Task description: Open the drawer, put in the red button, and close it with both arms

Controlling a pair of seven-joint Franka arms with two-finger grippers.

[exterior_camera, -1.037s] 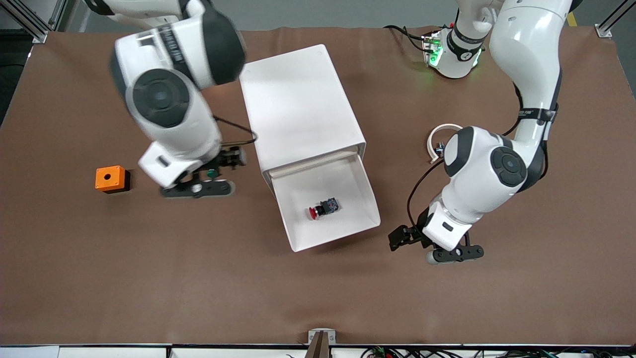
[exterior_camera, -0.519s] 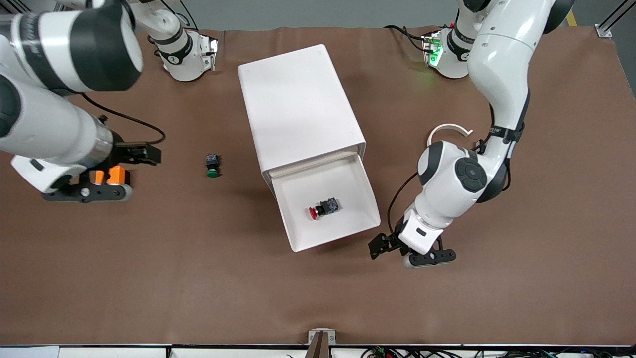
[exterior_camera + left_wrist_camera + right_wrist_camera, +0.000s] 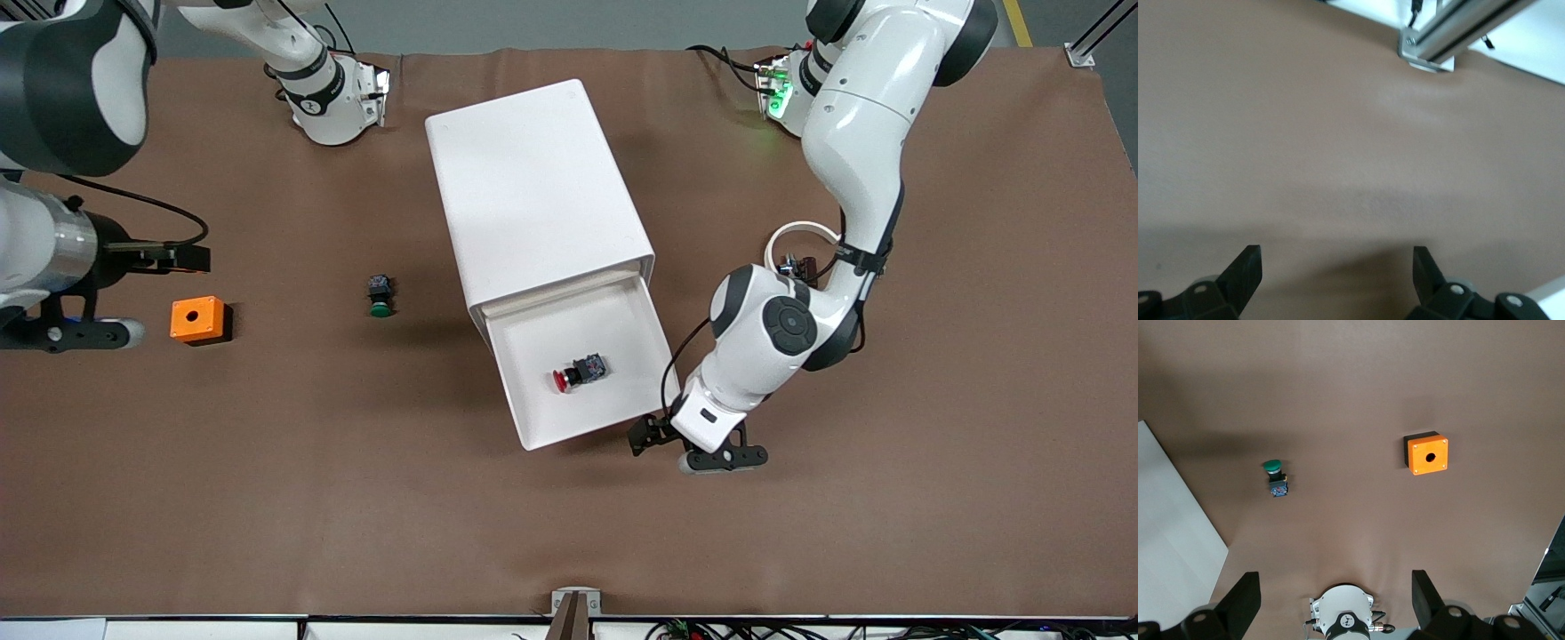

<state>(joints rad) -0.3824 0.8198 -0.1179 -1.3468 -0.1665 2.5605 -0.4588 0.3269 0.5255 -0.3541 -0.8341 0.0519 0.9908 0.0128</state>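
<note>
Both pincers gape: left pincer (image 3: 1336, 283) low, right pincer (image 3: 1335, 603) (raised) high.

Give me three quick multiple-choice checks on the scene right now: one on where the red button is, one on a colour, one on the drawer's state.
1. Where is the red button?
A. in the open drawer
B. on the table beside the orange cube
C. in the left gripper

2. What colour is the cap of the button lying on the table?
A. yellow
B. green
C. blue

3. What state is the drawer in?
A. pushed shut
B. taken out of the cabinet
C. pulled open

Answers:
1 A: it lies on the drawer's white floor.
2 B: the green button lies between the orange cube and the cabinet.
3 C: it sticks out of the cabinet, with the open left gripper beside its front corner.
</note>
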